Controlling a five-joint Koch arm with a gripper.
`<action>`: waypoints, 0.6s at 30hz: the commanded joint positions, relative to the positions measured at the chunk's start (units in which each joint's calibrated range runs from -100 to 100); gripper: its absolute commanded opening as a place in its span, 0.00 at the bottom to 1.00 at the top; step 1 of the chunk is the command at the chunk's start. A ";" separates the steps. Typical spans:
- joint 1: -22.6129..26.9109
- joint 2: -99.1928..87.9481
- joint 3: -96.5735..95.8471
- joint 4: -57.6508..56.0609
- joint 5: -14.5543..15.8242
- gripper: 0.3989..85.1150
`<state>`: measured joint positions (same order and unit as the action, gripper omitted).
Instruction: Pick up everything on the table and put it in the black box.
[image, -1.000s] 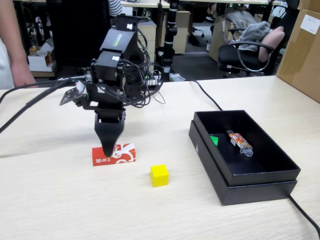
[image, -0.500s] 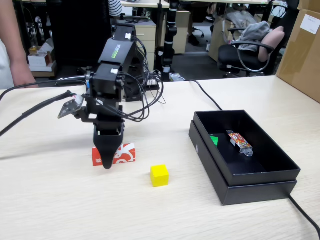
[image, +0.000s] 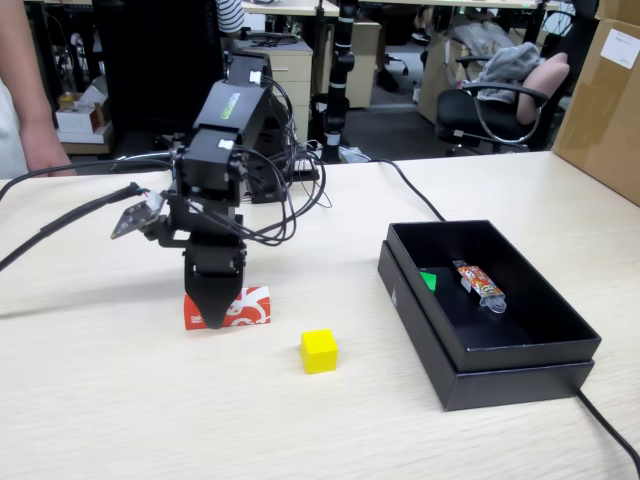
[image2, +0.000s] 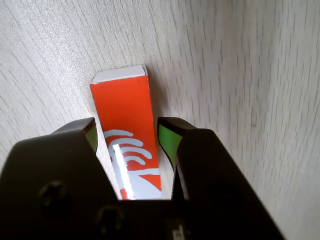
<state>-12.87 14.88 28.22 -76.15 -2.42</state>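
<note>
Red carton (image: 245, 308): we are seeing it lying flat on the table (image: 150, 400), white swirl print showing, a white end panel visible in the wrist view (image2: 125, 112).
Yellow cube (image: 319, 351): sitting alone on the table, near the carton.
Green cube (image: 429, 280): resting inside the black box (image: 520, 375), against its left wall in the fixed view.
Black box: we are noting it standing open on the table.

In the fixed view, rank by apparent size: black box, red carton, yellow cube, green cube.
1. black box
2. red carton, partly hidden behind the gripper
3. yellow cube
Unranked: green cube, since only a corner shows inside the box.
</note>
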 joint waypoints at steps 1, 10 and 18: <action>0.00 -3.92 2.97 0.51 0.29 0.29; 0.10 -3.01 3.06 0.51 0.59 0.11; 0.20 -8.51 2.70 0.51 0.73 0.01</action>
<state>-12.82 14.00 28.22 -76.15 -1.98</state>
